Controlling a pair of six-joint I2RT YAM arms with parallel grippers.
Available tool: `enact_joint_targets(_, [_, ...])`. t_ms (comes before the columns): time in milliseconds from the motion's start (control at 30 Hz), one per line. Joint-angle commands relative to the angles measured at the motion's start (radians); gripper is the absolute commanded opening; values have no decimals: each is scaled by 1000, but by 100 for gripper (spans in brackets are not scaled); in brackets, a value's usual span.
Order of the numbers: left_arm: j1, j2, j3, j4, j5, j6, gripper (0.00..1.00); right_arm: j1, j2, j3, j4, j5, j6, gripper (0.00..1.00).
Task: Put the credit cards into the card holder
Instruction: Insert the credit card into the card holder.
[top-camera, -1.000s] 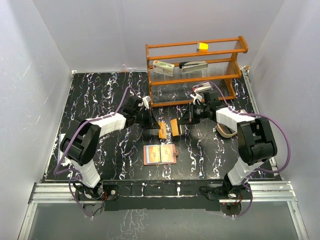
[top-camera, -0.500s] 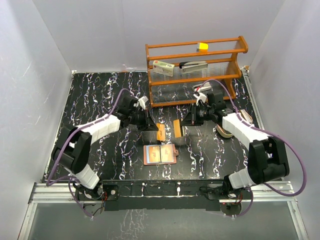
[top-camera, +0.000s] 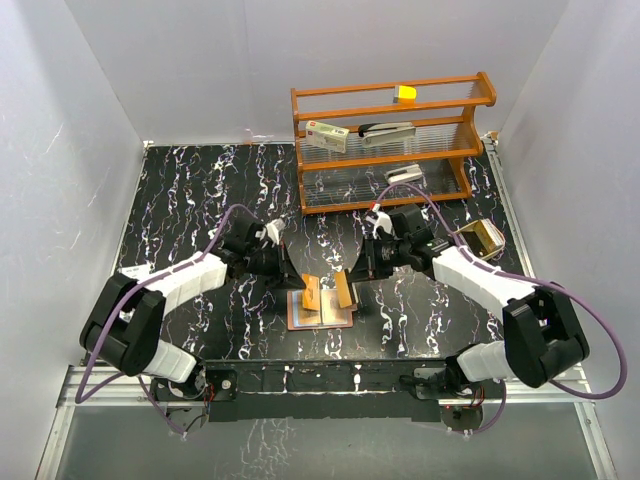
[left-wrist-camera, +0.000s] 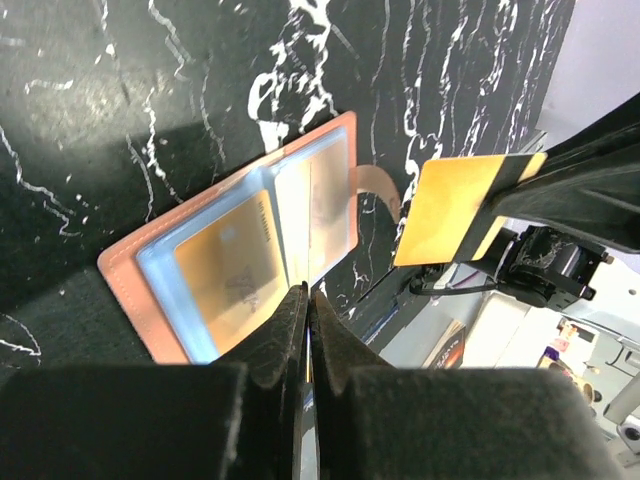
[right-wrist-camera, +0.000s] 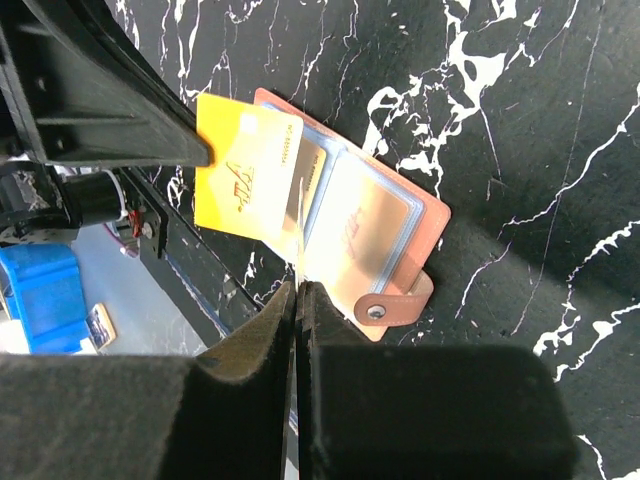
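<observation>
left arm (top-camera: 175, 280) – white shell links between chunky black joint housings | right arm (top-camera: 475, 277) – same white-and-black build | purple cable (top-camera: 232, 208) – one loops off each arm, out toward 9 and 3 o'clock | bases (top-camera: 195, 380) – black, at 6 o'clock | left gripper (left-wrist-camera: 307, 292), right gripper (right-wrist-camera: 297, 287) – matte black tapered fingers

Even, bright overhead light — glare on the card holder (left-wrist-camera: 240, 255) sleeves; near fingers (right-wrist-camera: 245, 385) dark and blurred.

A black, white-veined desk (top-camera: 190, 200) is shown. The open card holder (top-camera: 322, 318) is laid flat near its front edge. A wooden rack (top-camera: 298, 150) is stood at the back, and a tray (top-camera: 485, 237) is set at the right.
</observation>
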Motion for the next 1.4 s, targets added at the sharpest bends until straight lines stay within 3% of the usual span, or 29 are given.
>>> enact_joint_targets(0, [5, -20, -58, 45, 54, -53, 0, 21, 21, -9, 77, 33, 15, 0])
enact_joint_targets(867, [0, 60, -159, 195, 57, -80, 0, 51, 121, -138, 142, 150, -25, 0])
enact_joint_targets(1133, [-6, 59, -165, 205, 52, -85, 9, 51, 116, -141, 145, 151, -28, 0])
enact_joint_targets(1367, [-9, 58, -171, 206, 49, -81, 0, 51, 108, -144, 145, 153, -25, 0])
